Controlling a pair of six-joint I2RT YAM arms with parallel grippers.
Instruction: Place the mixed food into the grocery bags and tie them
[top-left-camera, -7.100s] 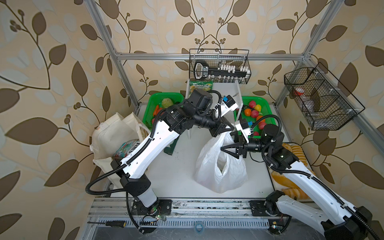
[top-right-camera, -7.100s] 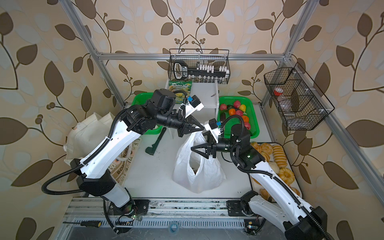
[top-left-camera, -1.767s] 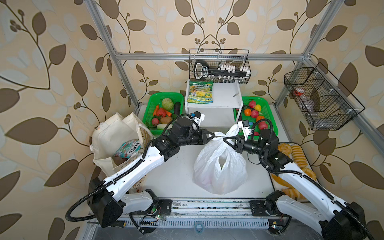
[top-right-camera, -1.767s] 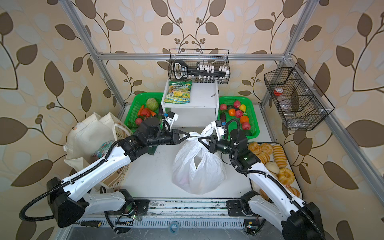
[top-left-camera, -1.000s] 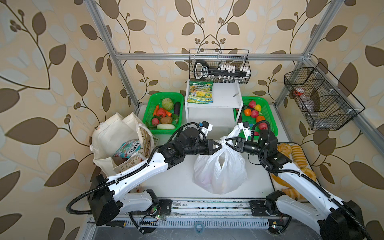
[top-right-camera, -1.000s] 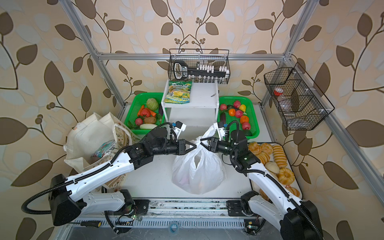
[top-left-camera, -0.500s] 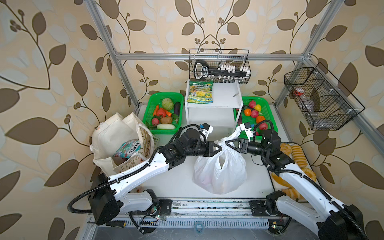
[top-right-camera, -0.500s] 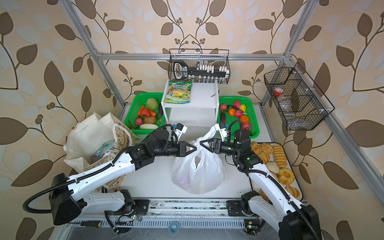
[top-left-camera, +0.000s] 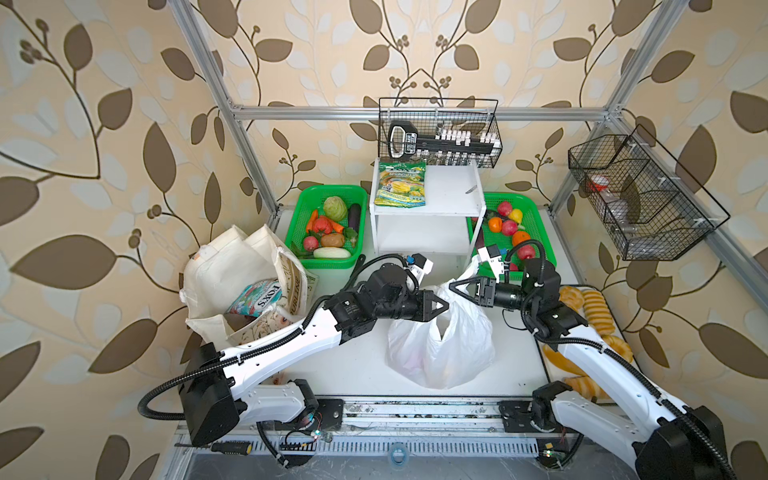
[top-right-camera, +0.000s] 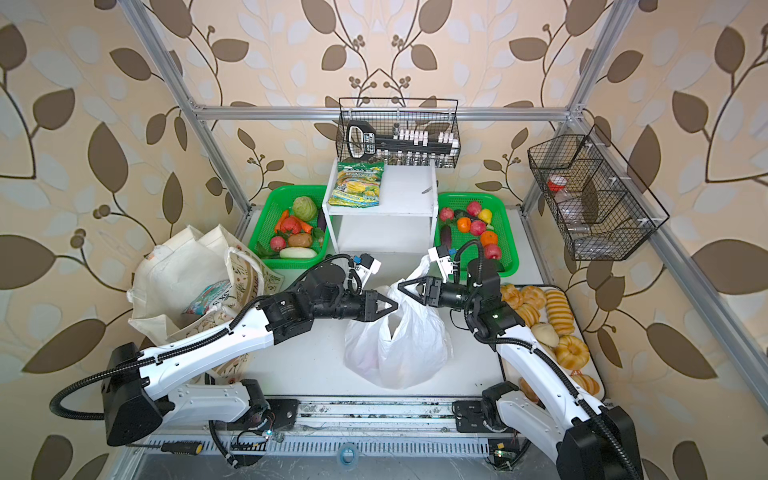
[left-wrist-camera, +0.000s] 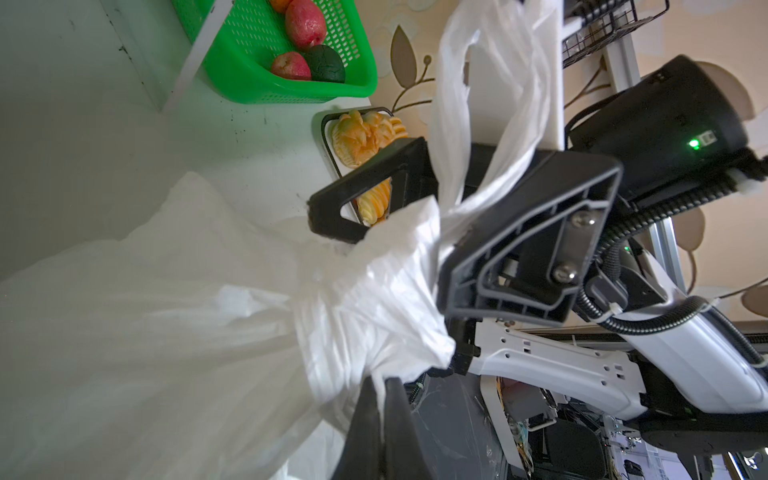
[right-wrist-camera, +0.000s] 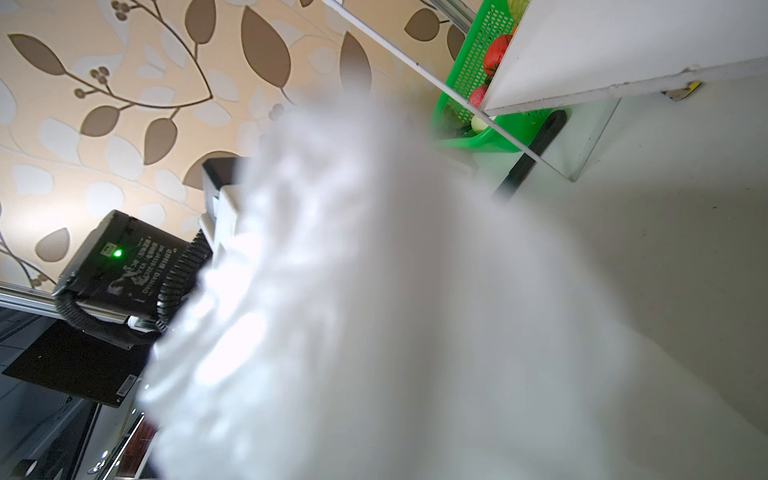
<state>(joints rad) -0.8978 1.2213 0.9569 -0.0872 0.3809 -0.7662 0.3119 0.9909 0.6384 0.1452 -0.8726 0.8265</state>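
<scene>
Reaching nearly level toward each other above the desk (top-left-camera: 353, 365), the left end effector (top-left-camera: 444, 308) pinches the bag's (top-left-camera: 440, 353) top edge while the right end effector (top-left-camera: 456, 286), jaws spread, straddles its handle (left-wrist-camera: 451, 124), the bag standing just below both.

Beige wallpaper (top-left-camera: 104, 187) printed with brown and pale leaf sprigs is covering all 3 visible walls. A silver aluminium frame (top-left-camera: 332, 113) is standing in front of it, its posts rising at the back corners of a white tabletop (top-left-camera: 361, 374). A white 2-level shelf unit (top-left-camera: 449, 191) is sitting at the back centre. 2 black wire baskets are hanging on the frame: the back basket (top-left-camera: 438, 100) above the shelf unit, the side basket (top-left-camera: 665, 245) along the right rail. Soft, even light is falling everywhere, casting only faint shadows.
</scene>
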